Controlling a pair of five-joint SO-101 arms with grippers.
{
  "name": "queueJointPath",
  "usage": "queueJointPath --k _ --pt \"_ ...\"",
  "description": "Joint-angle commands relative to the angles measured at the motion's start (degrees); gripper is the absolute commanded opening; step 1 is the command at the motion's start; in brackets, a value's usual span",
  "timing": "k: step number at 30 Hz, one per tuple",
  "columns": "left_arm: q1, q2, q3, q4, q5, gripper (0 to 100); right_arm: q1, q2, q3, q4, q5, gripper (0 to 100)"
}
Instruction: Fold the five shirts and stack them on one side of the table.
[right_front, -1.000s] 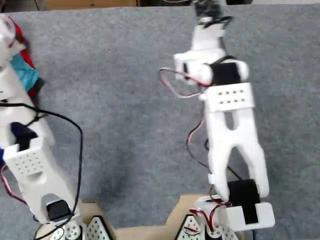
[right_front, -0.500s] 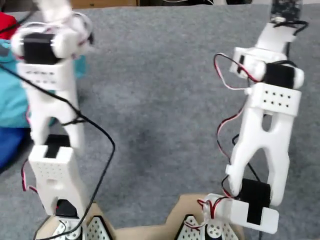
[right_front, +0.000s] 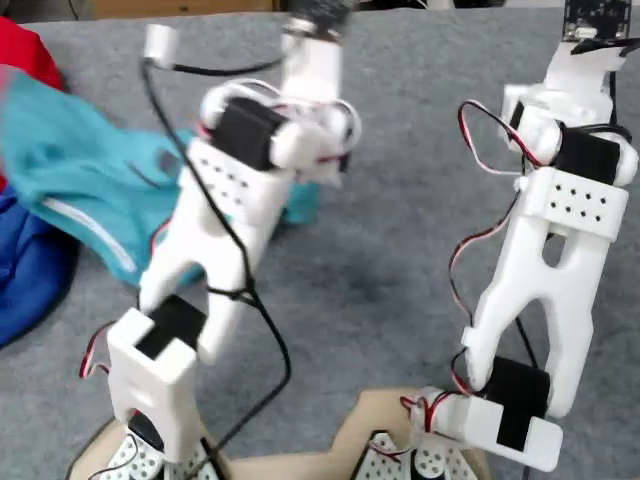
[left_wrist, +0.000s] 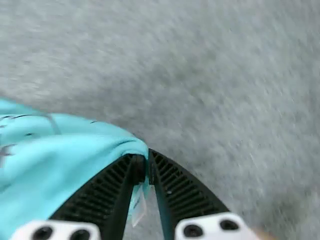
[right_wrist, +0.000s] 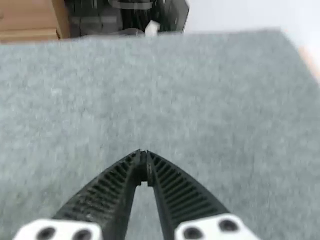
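Note:
A turquoise shirt (right_front: 85, 185) stretches from the pile at the table's left edge toward the middle. My left gripper (left_wrist: 144, 165) is shut on the edge of this turquoise shirt (left_wrist: 55, 155), near its white tag. In the high view the left arm (right_front: 240, 170) leans across the table's centre over the cloth. A red shirt (right_front: 25, 55) and a blue shirt (right_front: 30, 265) lie under and beside the turquoise one at the left. My right gripper (right_wrist: 143, 167) is shut on nothing, held above bare grey mat; its arm (right_front: 560, 200) stands at the right.
Grey felt mat (right_front: 400, 260) covers the table. The far table edge (right_wrist: 150, 35) borders dark equipment and a wooden cabinet. A cardboard base (right_front: 340, 440) holds both arm mounts at the near edge.
The left arm swung from the left pile toward the table's centre, dragging the turquoise shirt out with it. The right arm shifted right earlier and has since held nearly still.

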Motion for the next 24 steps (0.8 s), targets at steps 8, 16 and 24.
queueJointPath --k 8,16,24 --pt "9.6 -3.2 1.7 0.6 0.3 2 2.8 1.7 7.7 -15.1 -8.4 0.9" --pt "9.3 -2.9 1.9 0.5 0.1 2 2.4 1.7 8.1 -18.5 -8.4 0.9" --pt "7.4 -1.3 10.7 0.5 0.1 3 2.4 1.7 8.6 -19.7 -8.4 0.9"
